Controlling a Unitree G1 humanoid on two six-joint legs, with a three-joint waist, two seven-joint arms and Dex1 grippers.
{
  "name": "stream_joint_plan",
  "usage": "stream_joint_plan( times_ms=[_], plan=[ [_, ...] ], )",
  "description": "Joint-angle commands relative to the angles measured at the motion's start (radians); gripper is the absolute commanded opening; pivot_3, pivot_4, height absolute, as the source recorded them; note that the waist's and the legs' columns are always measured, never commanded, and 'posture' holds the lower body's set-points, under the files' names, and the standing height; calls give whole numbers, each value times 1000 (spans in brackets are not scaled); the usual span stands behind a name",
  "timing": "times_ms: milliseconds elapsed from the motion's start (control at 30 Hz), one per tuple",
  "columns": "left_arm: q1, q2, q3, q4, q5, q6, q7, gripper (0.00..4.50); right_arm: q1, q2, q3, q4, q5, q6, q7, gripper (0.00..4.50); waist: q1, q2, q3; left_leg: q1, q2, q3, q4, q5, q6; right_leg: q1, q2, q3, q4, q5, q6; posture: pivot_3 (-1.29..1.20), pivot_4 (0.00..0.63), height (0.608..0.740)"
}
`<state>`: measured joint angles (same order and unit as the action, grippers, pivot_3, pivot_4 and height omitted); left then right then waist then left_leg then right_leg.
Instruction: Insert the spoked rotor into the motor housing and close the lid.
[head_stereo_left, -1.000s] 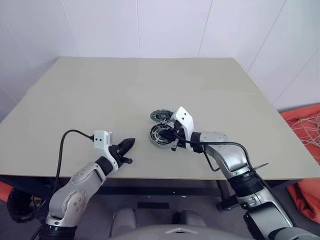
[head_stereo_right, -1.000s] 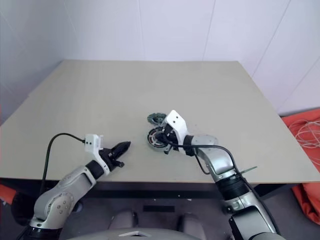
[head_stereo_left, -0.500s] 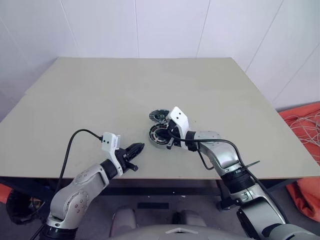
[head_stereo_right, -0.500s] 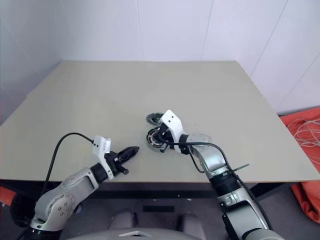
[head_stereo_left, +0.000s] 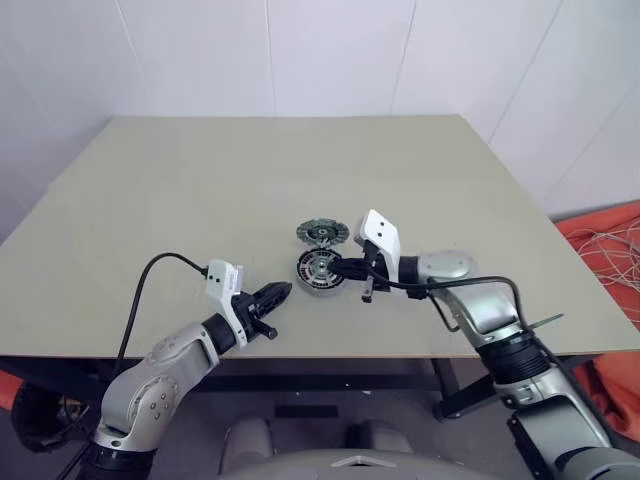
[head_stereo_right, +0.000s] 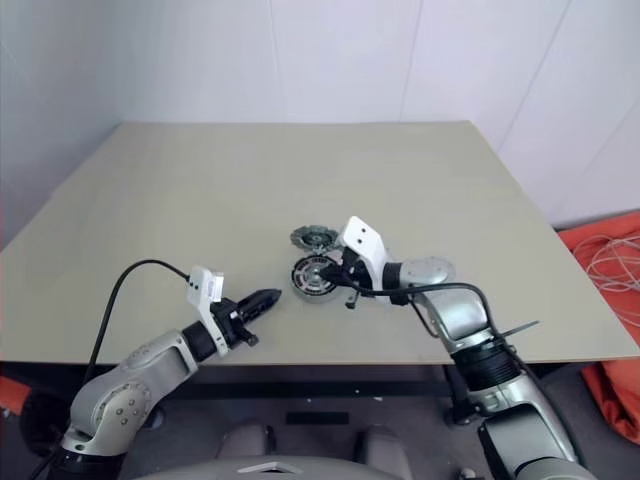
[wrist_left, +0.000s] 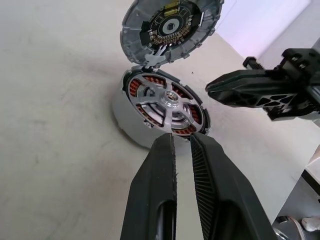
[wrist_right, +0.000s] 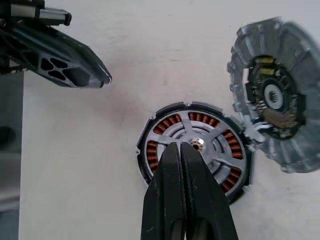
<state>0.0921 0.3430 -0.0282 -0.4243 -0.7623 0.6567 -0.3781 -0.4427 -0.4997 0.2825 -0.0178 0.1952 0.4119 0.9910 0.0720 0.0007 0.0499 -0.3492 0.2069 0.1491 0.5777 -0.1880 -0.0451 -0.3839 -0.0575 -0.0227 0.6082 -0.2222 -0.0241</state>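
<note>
The beige worktop fills most of the room in front of me, and over its near right corner some orange fabric with pale cord lies on the floor. Near the worktop's front, about midway across, sits the motor housing, a short light-grey cylinder standing flat. Its grey lid is swung open and lies just behind it, touching its far edge at what looks like a hinge. The spoked rotor is already seated inside the housing, its silver arms and shiny hub lying over the ring of copper windings.

The right pincer comes in from the right with its tips over the housing's middle, above the rotor, jaws pressed together and holding nothing. The left pincer hovers just left of the housing, clear of it, its black fingers a narrow slit apart and empty.
</note>
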Motion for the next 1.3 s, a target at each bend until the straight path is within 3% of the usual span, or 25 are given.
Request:
stream_joint_plan(
  times_ms=[33,300,533,900,1300],
  plan=[
    [-19,-6,9,-7,8,-9,-18,574,-78,-34,25,-9,-32,-79,72,862,-3,0,0,0,0,0,0,0,0,0,0,0,0,0,0,0,0,740],
    [-27,-36,-1,14,39,-23,-23,574,-179,-99,143,67,-157,-296,235,3635,0,0,0,-1,0,0,1,0,1,-1,0,0,0,4,-6,0,0,740],
    [-34,-70,-12,30,66,-29,-19,574,-290,-121,272,144,-288,-491,389,3635,-6,1,0,-2,0,1,2,-1,2,-2,0,0,1,4,-7,0,0,740],
    [-51,-114,-26,45,101,-38,-18,574,-462,-49,344,417,-439,-756,414,3635,-4,0,0,-3,0,0,4,-1,2,-2,0,0,1,5,-9,0,0,740],
    [-42,-135,-17,39,109,-37,-17,574,-528,-3,352,609,-502,-891,409,3635,-4,0,0,-4,1,0,4,-2,3,-3,0,-1,1,6,-10,0,0,740]
  ],
)
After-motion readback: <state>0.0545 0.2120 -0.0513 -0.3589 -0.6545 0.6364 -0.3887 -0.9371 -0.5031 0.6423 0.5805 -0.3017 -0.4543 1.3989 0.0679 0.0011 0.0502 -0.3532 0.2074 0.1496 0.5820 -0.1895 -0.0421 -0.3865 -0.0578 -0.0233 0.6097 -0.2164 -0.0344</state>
